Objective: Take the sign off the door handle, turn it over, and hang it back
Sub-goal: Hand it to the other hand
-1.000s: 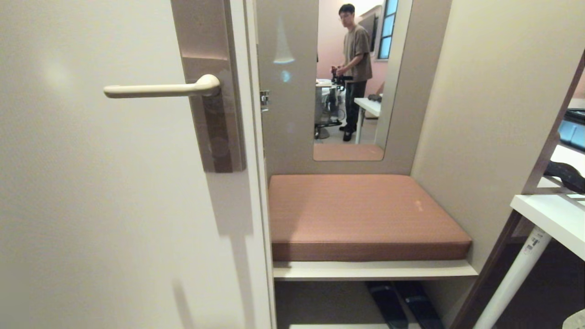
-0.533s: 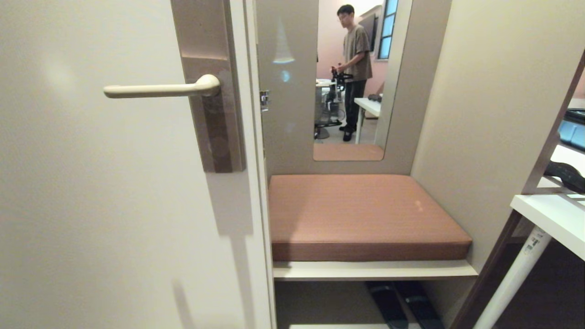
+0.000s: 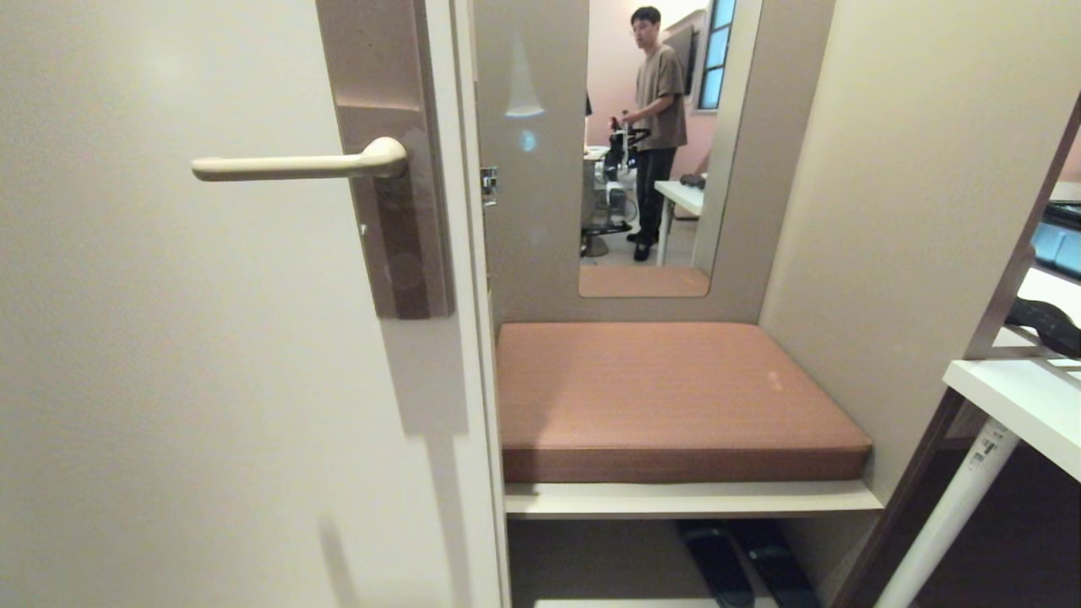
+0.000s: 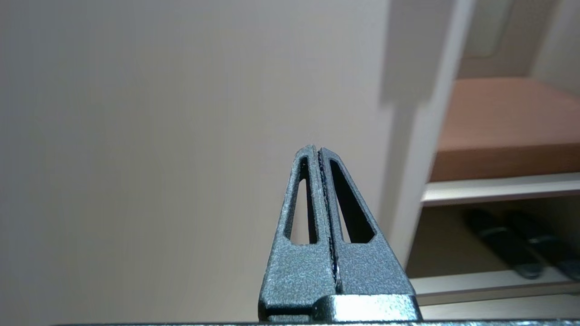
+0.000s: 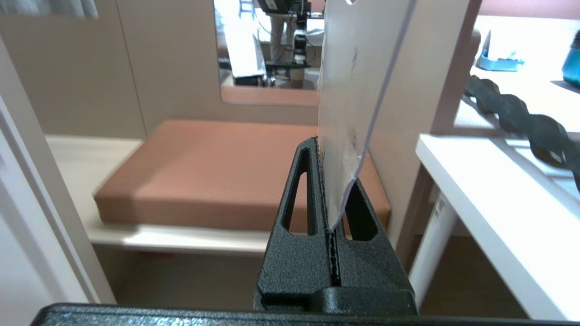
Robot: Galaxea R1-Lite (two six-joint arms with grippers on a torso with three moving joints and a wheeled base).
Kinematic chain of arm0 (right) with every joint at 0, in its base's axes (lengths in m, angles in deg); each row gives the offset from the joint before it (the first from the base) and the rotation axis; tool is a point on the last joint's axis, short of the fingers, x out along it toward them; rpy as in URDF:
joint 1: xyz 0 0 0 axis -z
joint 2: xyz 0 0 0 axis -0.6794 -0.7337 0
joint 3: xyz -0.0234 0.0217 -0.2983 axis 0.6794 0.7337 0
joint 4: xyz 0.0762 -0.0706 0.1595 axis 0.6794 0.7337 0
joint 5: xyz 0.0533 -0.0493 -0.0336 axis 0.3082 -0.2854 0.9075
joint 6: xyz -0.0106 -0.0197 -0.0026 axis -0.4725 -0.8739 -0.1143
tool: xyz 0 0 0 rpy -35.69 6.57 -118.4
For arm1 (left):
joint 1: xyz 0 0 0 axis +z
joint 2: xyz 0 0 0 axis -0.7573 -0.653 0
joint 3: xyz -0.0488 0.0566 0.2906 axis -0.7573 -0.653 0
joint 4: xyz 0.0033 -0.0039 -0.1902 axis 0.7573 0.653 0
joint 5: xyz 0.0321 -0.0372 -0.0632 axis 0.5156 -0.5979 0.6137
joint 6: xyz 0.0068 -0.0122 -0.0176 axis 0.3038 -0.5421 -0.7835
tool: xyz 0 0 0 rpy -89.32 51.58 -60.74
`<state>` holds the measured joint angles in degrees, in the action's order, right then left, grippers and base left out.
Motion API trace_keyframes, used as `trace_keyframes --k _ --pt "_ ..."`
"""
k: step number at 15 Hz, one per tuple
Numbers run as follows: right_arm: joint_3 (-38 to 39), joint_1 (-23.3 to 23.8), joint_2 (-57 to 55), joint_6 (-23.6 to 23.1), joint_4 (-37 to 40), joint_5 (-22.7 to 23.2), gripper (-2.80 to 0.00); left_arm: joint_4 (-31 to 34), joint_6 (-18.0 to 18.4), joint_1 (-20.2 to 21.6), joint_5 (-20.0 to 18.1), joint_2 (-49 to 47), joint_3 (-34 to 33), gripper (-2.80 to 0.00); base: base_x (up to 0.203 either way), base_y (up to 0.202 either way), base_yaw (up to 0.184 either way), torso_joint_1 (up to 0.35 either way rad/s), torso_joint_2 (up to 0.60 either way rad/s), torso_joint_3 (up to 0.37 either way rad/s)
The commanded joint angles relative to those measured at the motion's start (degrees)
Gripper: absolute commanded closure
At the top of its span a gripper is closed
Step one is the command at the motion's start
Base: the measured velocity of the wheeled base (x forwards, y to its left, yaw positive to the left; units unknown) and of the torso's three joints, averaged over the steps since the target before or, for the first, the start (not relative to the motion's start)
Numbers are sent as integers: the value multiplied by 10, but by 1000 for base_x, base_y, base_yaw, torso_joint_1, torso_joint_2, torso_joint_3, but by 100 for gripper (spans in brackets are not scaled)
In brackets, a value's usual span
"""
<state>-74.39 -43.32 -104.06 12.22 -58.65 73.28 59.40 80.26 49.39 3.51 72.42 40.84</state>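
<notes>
The door handle [image 3: 296,165], a cream lever on a brownish-grey backplate [image 3: 397,245], sticks out bare from the pale door in the head view. Nothing hangs on it. Neither gripper shows in that view. In the right wrist view my right gripper [image 5: 334,172] is shut on the lower end of the sign [image 5: 349,81], a thin white card seen nearly edge-on that rises from the jaws. Its text cannot be read. My left gripper [image 4: 317,149] is shut and empty, pointing at the plain door face.
A brown cushioned bench [image 3: 667,397] fills the alcove right of the door, with dark slippers [image 3: 743,561] below it. A white table [image 3: 1013,405] juts in at the far right, with a black twisted object [image 5: 521,117] on it. A person [image 3: 659,101] stands far behind.
The person in the background has shifted slightly. The door, handle and bench look the same in the head view.
</notes>
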Motion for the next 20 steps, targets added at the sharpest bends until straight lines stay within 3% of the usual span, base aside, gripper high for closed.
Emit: trace_keyframes --k 1,5,10,15,18,20 --pt "-18 -1 -63 2 -2 1 0 -3 -4 -6 -21 -82 47 0 0 0 0 0 0 0" --pt "-55 -1 -119 3 -4 35 0 -6 -30 -71 -92 -221 177 0 0 0 0 0 0 0" --pt "-137 0 -217 4 -23 103 0 -12 -66 -215 -168 -348 297 0 0 0 0 0 0 0" --pt "-176 0 -269 2 -49 227 0 -97 -76 -316 -176 -454 317 0 0 0 0 0 0 0" --pt "-192 0 -283 1 -50 313 0 -153 -121 -339 -176 -492 317 0 0 0 0 0 0 0" --pt "-193 -1 -286 0 -50 345 0 -176 -126 -340 -176 -516 316 0 0 0 0 0 0 0"
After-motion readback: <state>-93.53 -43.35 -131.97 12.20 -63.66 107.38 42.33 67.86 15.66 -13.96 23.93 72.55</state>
